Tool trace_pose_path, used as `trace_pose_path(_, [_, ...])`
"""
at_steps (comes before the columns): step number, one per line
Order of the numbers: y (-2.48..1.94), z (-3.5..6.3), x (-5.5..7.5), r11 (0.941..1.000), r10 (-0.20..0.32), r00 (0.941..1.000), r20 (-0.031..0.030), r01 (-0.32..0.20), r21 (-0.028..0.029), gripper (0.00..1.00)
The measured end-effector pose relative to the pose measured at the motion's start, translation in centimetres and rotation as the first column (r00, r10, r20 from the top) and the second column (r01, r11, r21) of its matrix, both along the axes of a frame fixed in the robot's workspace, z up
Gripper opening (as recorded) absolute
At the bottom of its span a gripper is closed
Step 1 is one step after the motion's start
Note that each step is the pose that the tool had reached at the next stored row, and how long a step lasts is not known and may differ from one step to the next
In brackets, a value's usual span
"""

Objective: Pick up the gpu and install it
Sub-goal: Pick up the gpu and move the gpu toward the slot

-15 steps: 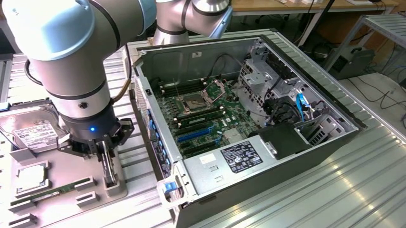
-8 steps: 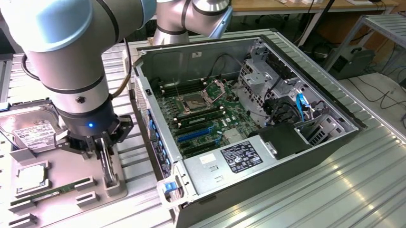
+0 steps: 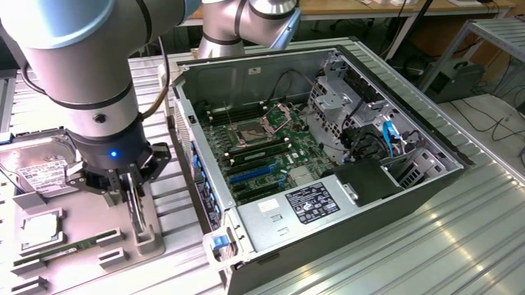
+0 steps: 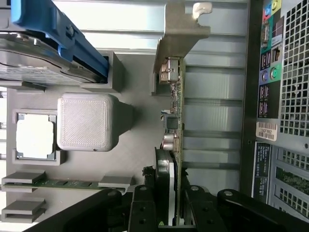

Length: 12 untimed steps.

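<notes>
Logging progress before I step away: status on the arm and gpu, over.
Gripper shut on gpu. It stands upright at grey tray. Open computer case alongside.

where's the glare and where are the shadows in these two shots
Exterior view: bright glare streaks the ribbed metal table, while the computer case interior is dimmer. Wrist view: part of the table is washed out white, and the hand holding the gpu reads near-black.

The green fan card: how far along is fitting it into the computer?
Nothing looks done. In hand: the end effector is at the green circuit card with round black fan, on edge at the grey parts tray. Left: fitting it; the open black computer case has empty blue slots.
</notes>
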<state>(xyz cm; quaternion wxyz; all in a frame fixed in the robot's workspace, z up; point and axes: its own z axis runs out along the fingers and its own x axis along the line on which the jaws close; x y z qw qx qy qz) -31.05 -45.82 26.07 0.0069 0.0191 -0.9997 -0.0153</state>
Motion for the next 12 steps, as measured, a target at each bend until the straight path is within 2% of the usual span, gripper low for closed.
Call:
trace_pose_path(7, [0.0,1.47,0.0,1.0,0.0,1.0,0.0001,0.0,0.0001,0.29])
trace_pose_path(9, [0.0,2.17,0.0,1.0,0.0,1.0,0.0,0.0,-0.0001,0.29])
trace_pose_path(12, [0.0,2.34,0.0,1.0,0.0,1.0,0.0002,0.0,0.0006,0.29])
